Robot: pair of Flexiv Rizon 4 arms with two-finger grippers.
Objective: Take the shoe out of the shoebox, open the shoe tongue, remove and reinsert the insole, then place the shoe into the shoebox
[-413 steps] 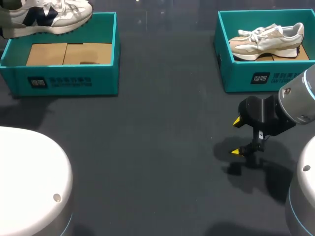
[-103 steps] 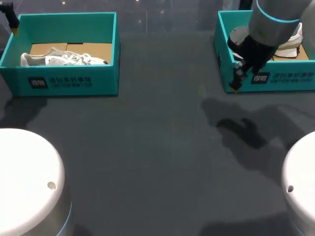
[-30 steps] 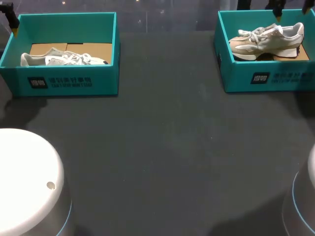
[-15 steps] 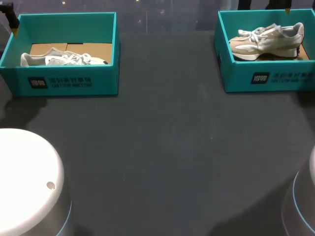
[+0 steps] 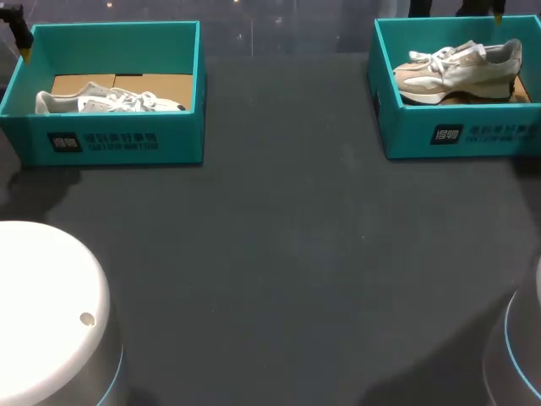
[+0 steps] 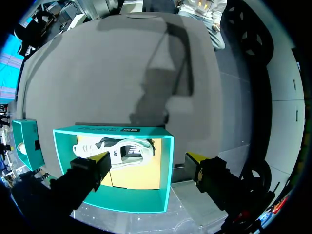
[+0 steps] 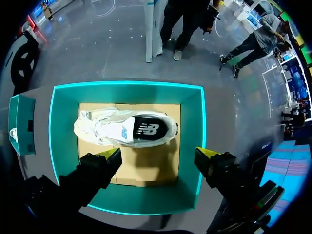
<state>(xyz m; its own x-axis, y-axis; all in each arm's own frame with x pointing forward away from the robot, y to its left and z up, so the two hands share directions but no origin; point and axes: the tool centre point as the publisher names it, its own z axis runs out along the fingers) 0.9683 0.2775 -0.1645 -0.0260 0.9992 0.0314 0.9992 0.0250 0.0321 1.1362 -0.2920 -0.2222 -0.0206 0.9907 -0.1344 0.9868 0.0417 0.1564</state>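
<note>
Two teal shoeboxes stand at the table's back. The left shoebox [image 5: 110, 139] holds a white shoe [image 5: 110, 102] standing on its sole. The right shoebox [image 5: 456, 131] holds a beige and white shoe [image 5: 461, 72]. In the left wrist view my left gripper [image 6: 147, 158] hangs open above the left shoebox [image 6: 165, 175], over its shoe [image 6: 119, 150]. My right gripper [image 7: 158, 153] hangs open high above the right shoebox [image 7: 195, 122], nothing between its fingers, its shoe [image 7: 124, 129] ahead of them. In the head view only one yellow fingertip [image 5: 499, 16] of the right gripper shows, at the back edge.
The dark table [image 5: 279, 237] stretches between and in front of the boxes. My arms' white bases [image 5: 51, 313] fill the near corners. Cardboard lines each box's floor [image 7: 146, 165].
The right gripper's yellow tip has drifted right and back, to high above the right box. The left gripper has set its shoe down in the left box, and the right shoe has kept still.
</note>
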